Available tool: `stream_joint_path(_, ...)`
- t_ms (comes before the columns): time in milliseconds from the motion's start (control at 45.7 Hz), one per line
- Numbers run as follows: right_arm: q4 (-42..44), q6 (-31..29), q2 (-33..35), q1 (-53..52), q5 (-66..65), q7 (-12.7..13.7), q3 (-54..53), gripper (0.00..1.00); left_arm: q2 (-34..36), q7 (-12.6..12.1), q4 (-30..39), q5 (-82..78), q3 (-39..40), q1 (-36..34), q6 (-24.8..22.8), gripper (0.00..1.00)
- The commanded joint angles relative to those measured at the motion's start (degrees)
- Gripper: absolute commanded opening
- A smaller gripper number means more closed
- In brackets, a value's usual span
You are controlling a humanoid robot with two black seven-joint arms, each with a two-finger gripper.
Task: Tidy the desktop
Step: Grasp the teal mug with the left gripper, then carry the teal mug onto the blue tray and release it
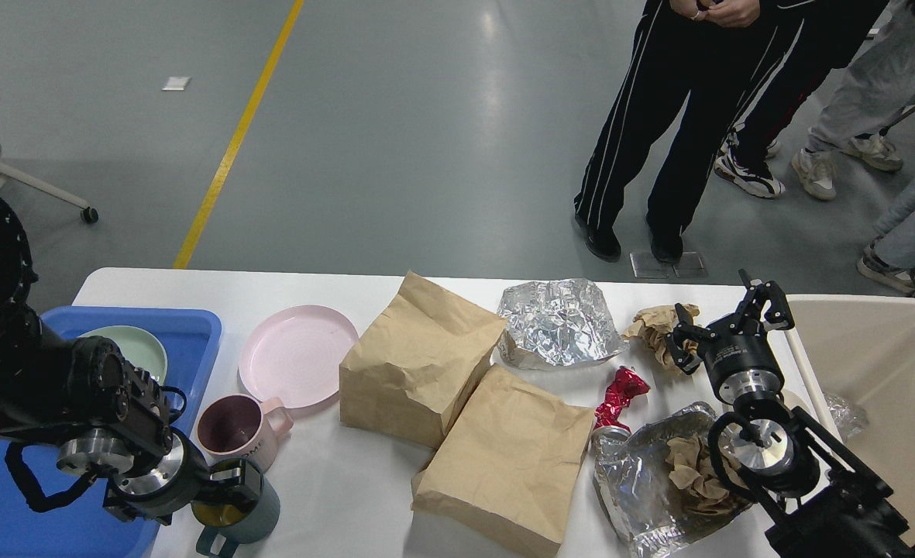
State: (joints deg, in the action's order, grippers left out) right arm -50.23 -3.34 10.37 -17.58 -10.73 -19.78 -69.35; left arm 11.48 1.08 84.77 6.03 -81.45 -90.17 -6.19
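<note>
Head view: the white desktop (333,496) spans the lower frame. At its left edge sits a blue tray (194,329) holding a green plate (135,345). The left gripper (232,488) is at the rim of a teal mug (259,515) near the front edge; whether it clamps the rim I cannot tell. The right gripper (724,318) hovers with fingers spread near the far right corner, beside crumpled brown paper (655,322) and a beige bin (875,364).
</note>
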Motion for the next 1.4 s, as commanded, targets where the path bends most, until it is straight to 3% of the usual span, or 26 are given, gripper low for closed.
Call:
stream_joint_path(0, 0.05, 0.0, 0.0, 0.09, 0.01, 0.0, 0.0, 1.0, -0.06, 0.07, -0.49, -0.31, 0.06, 0.87, 1.7, 0.84)
stream_joint_path(328, 0.05, 0.0, 0.0, 0.0, 0.01, 0.0, 0.0, 1.0, 0.21, -0.02, -2.16, -2.6, 1.55, 2.81, 2.15, 0.52)
stream_joint_path(438, 0.05, 0.0, 0.0, 0.0, 0.01, 0.0, 0.0, 1.0, 0.3, -0.2, -2.33, -2.51, 1.91, 2.98, 2.06, 0.31)
stream_joint_path(679, -0.04, 0.0, 0.0, 0.0, 0.01, 0.0, 0.0, 1.0, 0.56, -0.28, -2.07, -2.51, 1.38, 2.72, 1.1, 0.01)
stream_joint_path(919, -0.04, 0.0, 0.0, 0.0, 0.01, 0.0, 0.0, 1.0, 1.0, -0.2, -1.11, -2.6, 1.03, 1.58, -1.98, 0.0)
stream_joint_path(1051, 0.05, 0.0, 0.0, 0.0, 0.01, 0.0, 0.0, 1.0, 1.52, 0.15, 5.65, -2.51, -0.99, -7.54, -4.18, 0.0)
stream_joint_path(1160, 0.05, 0.0, 0.0, 0.0, 0.01, 0.0, 0.0, 1.0, 2.23, 0.16, 12.07, -2.51, -3.19, -21.24, -10.49, 0.0)
stream_joint_path(1379, 0.05, 0.0, 0.0, 0.0, 0.01, 0.0, 0.0, 1.0, 2.14, 0.68, 13.05, -2.51, -5.65, -47.27, -36.51, 0.0)
